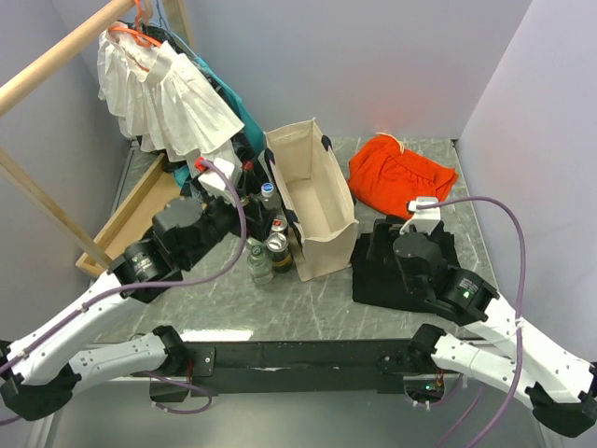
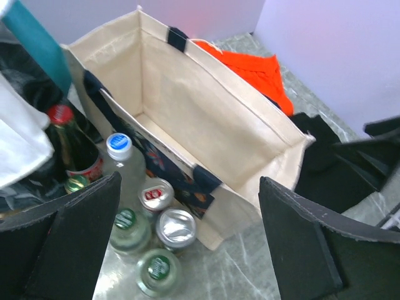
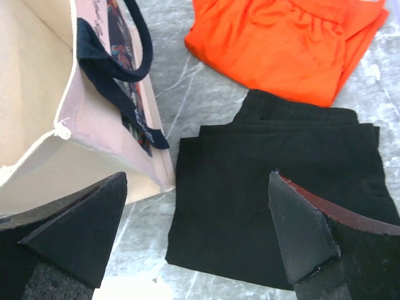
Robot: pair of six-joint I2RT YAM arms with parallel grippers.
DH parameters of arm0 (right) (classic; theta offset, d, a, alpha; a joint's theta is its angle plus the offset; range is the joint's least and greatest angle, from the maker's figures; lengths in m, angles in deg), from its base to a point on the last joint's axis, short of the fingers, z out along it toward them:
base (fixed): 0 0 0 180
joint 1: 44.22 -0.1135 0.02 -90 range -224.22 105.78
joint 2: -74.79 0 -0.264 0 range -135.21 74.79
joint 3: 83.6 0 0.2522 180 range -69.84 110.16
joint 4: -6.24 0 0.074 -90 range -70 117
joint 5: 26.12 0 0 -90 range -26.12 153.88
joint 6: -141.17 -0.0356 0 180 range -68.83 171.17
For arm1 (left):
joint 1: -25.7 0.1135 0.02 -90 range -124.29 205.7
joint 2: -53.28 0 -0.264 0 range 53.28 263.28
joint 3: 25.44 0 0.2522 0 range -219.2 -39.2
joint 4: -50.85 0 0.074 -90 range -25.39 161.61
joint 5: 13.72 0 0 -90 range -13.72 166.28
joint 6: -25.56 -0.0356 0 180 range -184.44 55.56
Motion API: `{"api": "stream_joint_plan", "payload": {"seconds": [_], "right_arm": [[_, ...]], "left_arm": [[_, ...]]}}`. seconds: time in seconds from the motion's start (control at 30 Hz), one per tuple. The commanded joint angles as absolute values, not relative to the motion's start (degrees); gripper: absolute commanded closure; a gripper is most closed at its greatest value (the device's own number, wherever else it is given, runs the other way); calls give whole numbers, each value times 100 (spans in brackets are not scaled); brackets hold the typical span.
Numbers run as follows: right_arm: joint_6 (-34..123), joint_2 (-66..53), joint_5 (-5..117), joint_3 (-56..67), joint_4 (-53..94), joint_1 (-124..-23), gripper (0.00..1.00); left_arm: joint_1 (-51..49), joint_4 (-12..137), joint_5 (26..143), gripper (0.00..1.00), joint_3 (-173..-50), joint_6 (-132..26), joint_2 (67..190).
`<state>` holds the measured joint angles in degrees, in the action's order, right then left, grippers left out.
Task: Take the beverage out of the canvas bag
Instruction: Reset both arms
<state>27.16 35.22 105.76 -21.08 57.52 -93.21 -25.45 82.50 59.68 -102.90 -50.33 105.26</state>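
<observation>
Left wrist view: the left gripper is held with its fingers spread wide, gripping nothing. The canvas bag stands upright on the grey marbled table and is seen in the gap between the two fingers, ahead of them and apart from both. Its mouth is open, and its beige inner walls and floor are exposed.

The beverages are grouped outside the bag, just beside its printed side wall and close to the finger on the left of the view – a clear bottle with a blue cap, a green bottle with a red cap, a can with a red tab, a silver can and two green-capped bottles. All are upright.

In the right wrist view the right gripper is also parted wide and holds nothing – it hangs over a folded black cloth. An orange cloth lies beyond the black one, and the bag's dark strap handle is seen at the left.
</observation>
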Motion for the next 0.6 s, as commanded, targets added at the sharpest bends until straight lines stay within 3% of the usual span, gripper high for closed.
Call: {"api": "stream_joint_plan", "payload": {"seconds": [0.0, 0.3, 0.57], "right_arm": [[2823, 3603, 10896, -1868, 5823, -9335, 0], [2928, 3708, 11125, -1938, 5727, -9309, 0], [3297, 3822, 11609, -2123, 5008, -8879, 0]], "left_arm": [[-1660, 8150, 7161, 4, -10469, -5249, 10706], [440, 7279, 8540, 4, -10117, -4986, 11013], [1497, 6507, 9113, 4, -9985, -4651, 11603]]}}
